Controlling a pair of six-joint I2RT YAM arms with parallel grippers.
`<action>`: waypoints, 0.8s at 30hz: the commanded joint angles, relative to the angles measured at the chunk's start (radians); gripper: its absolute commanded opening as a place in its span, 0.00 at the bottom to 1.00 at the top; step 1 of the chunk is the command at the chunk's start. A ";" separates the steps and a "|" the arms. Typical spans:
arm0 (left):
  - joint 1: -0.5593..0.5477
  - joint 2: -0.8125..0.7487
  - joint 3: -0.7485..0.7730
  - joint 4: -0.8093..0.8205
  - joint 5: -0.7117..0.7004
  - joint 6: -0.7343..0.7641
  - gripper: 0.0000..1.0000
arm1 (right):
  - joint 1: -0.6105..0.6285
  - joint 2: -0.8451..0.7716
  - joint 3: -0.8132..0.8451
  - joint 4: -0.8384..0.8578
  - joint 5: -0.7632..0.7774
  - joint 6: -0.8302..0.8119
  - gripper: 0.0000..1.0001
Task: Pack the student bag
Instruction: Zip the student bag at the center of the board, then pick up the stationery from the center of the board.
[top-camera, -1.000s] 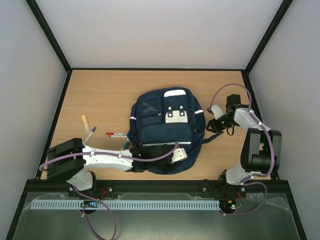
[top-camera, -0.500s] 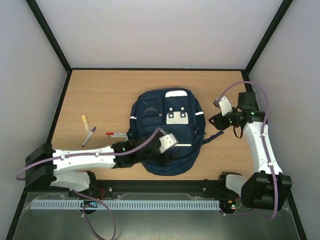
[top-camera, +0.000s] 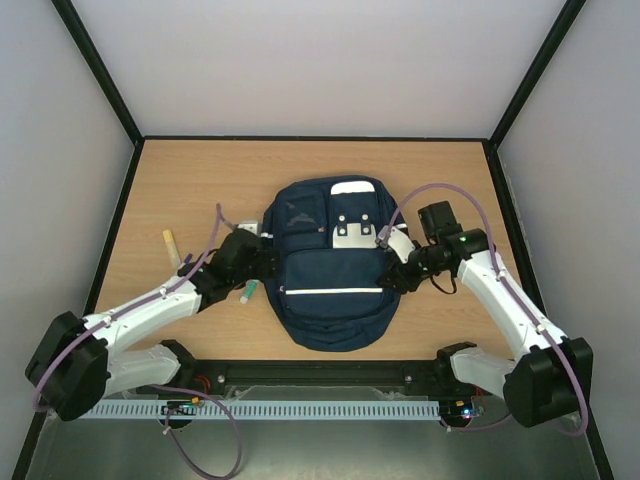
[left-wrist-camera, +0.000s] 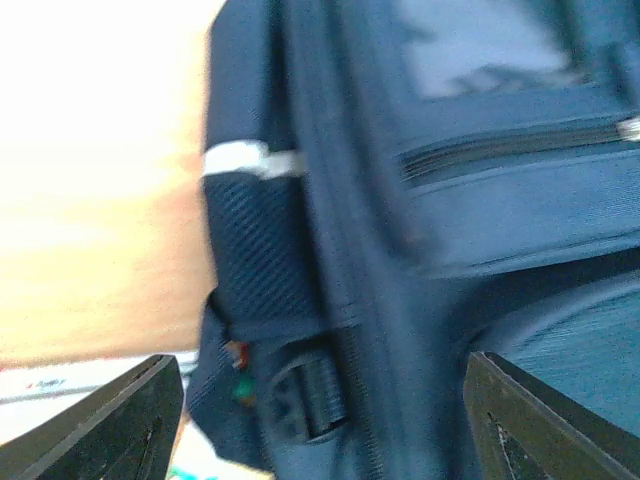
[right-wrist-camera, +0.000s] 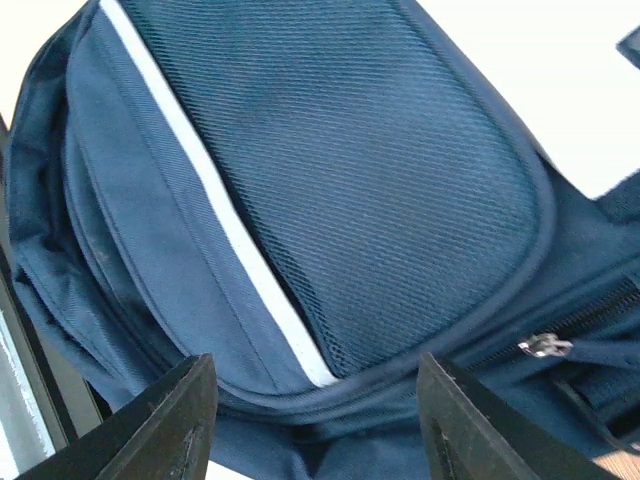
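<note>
A: Where is the student bag (top-camera: 330, 285)?
B: It lies flat in the middle of the wooden surface (top-camera: 180, 180), front pockets facing up.
A: And the left claw (top-camera: 263, 262)?
B: Released, with the fingers spread wide, just beside the left side of the bag. It grasps nothing.
A: The right claw (top-camera: 391, 270)?
B: Also released, fingers apart at the right side of the bag, facing the front pocket with the white stripe.
A: Anything else?
B: A green-tipped marker (top-camera: 248, 291) near the bag's left side, and a pale yellow stick (top-camera: 170, 245) farther left

navy-blue student bag (top-camera: 335, 300) with white stripes and grey patch, light wood-grain table (top-camera: 190, 190), purple cables (top-camera: 440, 186)
</note>
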 joint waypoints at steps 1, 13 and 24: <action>0.082 -0.033 -0.077 0.014 0.130 -0.122 0.80 | 0.060 0.021 -0.015 0.004 0.005 0.026 0.56; 0.127 0.318 0.003 0.302 0.234 -0.096 0.83 | 0.072 0.107 0.004 0.106 -0.080 0.123 0.56; 0.010 0.643 0.300 0.375 0.257 -0.059 0.79 | 0.072 0.022 -0.099 0.200 0.034 0.199 0.57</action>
